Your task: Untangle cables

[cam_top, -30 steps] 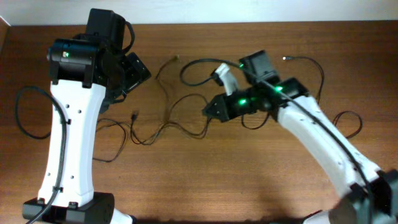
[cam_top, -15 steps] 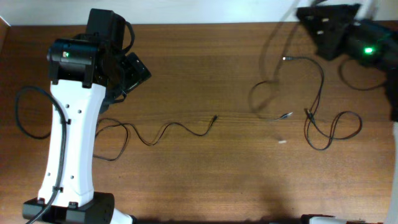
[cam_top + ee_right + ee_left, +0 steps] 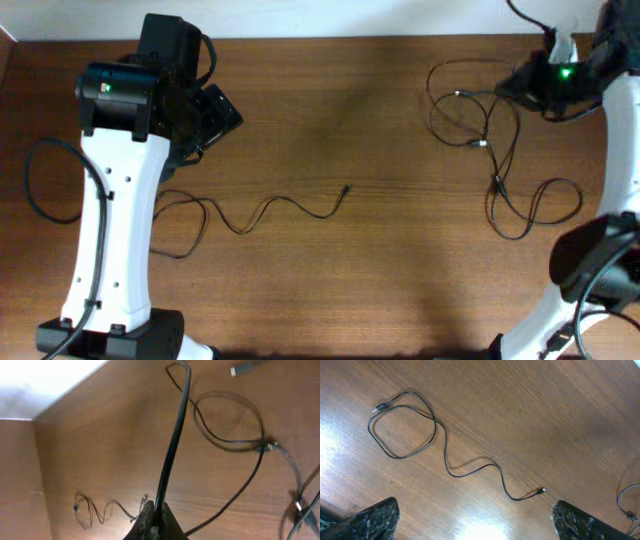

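While the right jaws are pinching shut on one black strand [image 3: 172,445] at the upper right of the overhead frame, the job is looking roughly half done to me. One lone cable [image 3: 275,201] is already lying free by itself in the lower left-centre of the surface [image 3: 380,280]. It is snaking out in loose waves with a single open loop at its left end, and nothing is crossing over it. It is sitting well apart from everything else.

What is left is the remaining cables [image 3: 497,185] on the right side. They are spreading in several overlapping loops, from the upper right corner down towards the middle right, and the strands are crossing one another in a few spots. I cannot tell how many wires are in that cluster, or whether a real knot is holding them. The left jaws are gaping wide at the upper left, gripping nothing.
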Tool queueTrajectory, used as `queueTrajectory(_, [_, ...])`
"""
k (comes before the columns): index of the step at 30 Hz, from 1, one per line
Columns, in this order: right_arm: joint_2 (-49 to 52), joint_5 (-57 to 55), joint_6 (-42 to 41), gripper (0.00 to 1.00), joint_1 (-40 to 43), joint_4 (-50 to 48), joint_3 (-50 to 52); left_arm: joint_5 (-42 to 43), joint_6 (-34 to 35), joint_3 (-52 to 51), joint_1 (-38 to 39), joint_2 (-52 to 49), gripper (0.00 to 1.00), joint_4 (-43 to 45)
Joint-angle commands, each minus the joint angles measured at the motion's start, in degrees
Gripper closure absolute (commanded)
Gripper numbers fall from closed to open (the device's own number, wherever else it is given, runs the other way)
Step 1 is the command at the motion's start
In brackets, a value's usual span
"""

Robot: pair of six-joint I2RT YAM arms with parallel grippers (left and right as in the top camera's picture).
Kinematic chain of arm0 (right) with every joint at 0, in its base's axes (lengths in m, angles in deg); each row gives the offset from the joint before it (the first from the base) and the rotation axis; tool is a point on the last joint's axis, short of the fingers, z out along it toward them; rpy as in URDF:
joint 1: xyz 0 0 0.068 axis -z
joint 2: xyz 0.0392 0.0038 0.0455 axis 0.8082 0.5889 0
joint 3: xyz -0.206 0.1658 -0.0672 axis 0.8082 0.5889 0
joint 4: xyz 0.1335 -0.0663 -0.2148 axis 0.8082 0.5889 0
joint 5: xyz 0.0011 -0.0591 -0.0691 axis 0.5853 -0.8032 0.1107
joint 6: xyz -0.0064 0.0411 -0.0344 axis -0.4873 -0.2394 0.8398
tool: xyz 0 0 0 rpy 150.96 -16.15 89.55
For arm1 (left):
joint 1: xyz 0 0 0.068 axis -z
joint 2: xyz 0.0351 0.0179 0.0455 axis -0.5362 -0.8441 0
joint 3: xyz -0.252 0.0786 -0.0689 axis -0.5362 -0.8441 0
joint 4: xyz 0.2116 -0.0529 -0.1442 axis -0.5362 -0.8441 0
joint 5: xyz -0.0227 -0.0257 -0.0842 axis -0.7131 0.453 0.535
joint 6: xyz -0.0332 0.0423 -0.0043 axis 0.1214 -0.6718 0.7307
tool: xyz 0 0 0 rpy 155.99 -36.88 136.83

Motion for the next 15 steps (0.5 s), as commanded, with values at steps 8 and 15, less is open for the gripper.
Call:
queueTrajectory(8, [11.85, -25.92, 0.57, 0.96, 0.04, 11.43, 1.4, -1.07, -0.94, 0.52, -0.17, 0.55, 0.01, -0.13])
queueTrajectory(15, [11.93, -35.1, -0.39, 0.01, 0.11, 8.17, 3.08, -1.07, -0.94, 0.52, -0.17, 0.55, 0.01, -0.11])
